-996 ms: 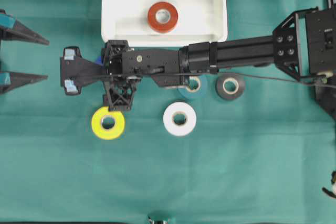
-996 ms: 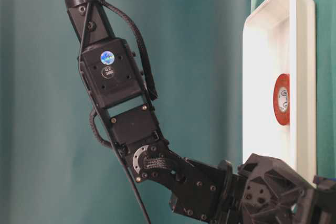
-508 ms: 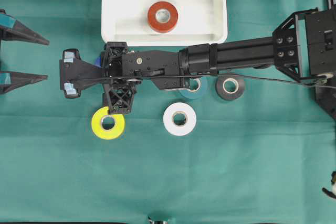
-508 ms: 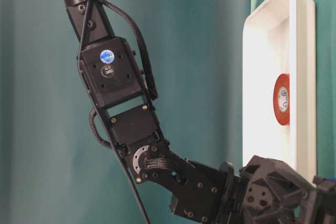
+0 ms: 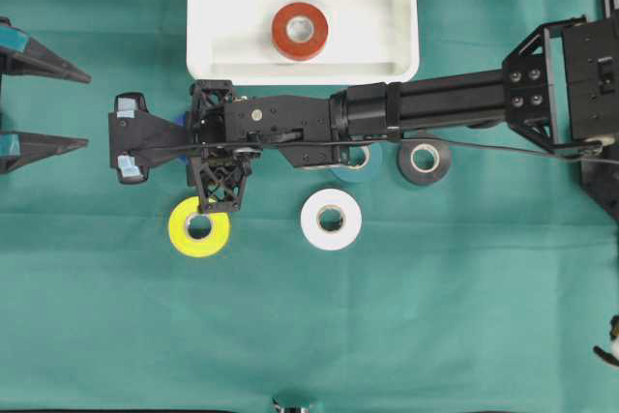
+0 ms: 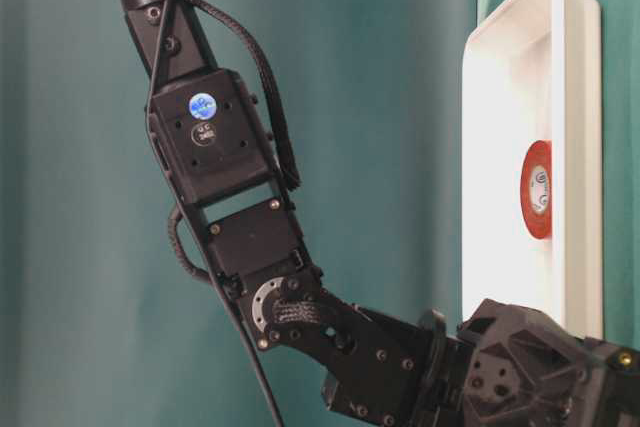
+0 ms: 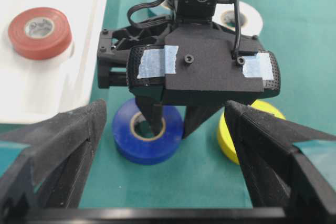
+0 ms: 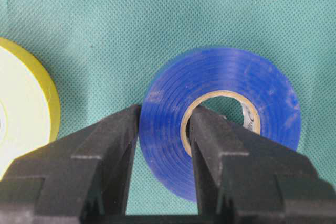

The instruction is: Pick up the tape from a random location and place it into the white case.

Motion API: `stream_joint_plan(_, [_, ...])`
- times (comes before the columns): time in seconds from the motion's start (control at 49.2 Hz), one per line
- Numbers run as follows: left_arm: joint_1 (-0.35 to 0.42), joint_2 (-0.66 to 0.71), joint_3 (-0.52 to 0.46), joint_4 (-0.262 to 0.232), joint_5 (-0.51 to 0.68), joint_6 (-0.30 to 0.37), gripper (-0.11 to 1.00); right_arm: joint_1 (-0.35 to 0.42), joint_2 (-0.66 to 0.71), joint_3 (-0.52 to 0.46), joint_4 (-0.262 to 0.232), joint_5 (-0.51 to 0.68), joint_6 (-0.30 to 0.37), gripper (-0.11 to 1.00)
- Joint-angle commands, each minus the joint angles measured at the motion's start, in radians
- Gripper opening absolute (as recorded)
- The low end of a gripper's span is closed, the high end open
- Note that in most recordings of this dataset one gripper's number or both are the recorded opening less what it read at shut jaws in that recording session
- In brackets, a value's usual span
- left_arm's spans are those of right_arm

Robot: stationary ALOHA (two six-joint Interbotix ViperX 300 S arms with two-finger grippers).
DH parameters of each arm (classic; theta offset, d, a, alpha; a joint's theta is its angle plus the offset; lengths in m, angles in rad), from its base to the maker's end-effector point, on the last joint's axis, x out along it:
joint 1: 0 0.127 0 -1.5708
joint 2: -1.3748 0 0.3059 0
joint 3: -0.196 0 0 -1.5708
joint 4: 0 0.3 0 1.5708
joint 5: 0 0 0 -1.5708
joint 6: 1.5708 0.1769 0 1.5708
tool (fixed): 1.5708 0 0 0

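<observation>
right hand [image 8: 163,129] clenched on the blue tape [image 8: 220,124], one finger [image 8: 110,150] against the outer face of the roll and the other down inside its core, so that the ring wall is pinched between them. this grip suits a flat roll lying on the surface [image 5: 435,316], since the wall is the only part narrow enough to pinch. the roll lies flat on the green cloth, just outside the near rim of the white case [image 5: 387,7] and close beside a yellow tape [image 5: 199,227]; in the overhead view it is almost wholly hidden under the right hand. the left wrist view shows the same grip from the front: blue tape [image 7: 148,137] on the cloth beneath the hand, not lifted as far as can be judged.

left hand [image 5: 39,103] released, its fingers spread wide, well apart from the rolls at the left edge and taking no part.

a red tape [image 5: 300,31] already lies in the case. white tape [image 5: 331,219], a grey tape [image 5: 424,160] and a teal tape [image 5: 360,163], partly under the arm, lie on the cloth.

judged step: grasp made, lift not yet begun. the next move calls for a rise clear of the rim before crossing into the case; the yellow roll nearby could be nudged.
</observation>
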Motion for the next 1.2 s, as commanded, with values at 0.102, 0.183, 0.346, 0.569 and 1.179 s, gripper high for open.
stream_joint_plan(0.102, [0.003, 0.009, -0.011, -0.003, -0.005, -0.002, 0.98, -0.02, -0.035, -0.009, -0.005, -0.006, 0.002, 0.32])
stream_joint_plan(0.183, [0.003, 0.009, -0.009, -0.003, -0.005, -0.002, 0.98, -0.02, -0.035, -0.009, -0.005, -0.006, 0.002, 0.32])
stream_joint_plan(0.346, [0.003, 0.009, -0.009, -0.003, -0.005, -0.002, 0.98, -0.02, -0.043, -0.009, -0.005, -0.006, 0.002, 0.32])
stream_joint_plan(0.569, [0.003, 0.009, -0.009, -0.003, -0.005, -0.002, 0.98, -0.021, -0.049, -0.009, -0.005, 0.0, 0.002, 0.32])
stream_joint_plan(1.179, [0.003, 0.009, -0.011, -0.003, -0.005, -0.002, 0.98, -0.021, -0.209, -0.009, -0.005, 0.089, 0.003, 0.32])
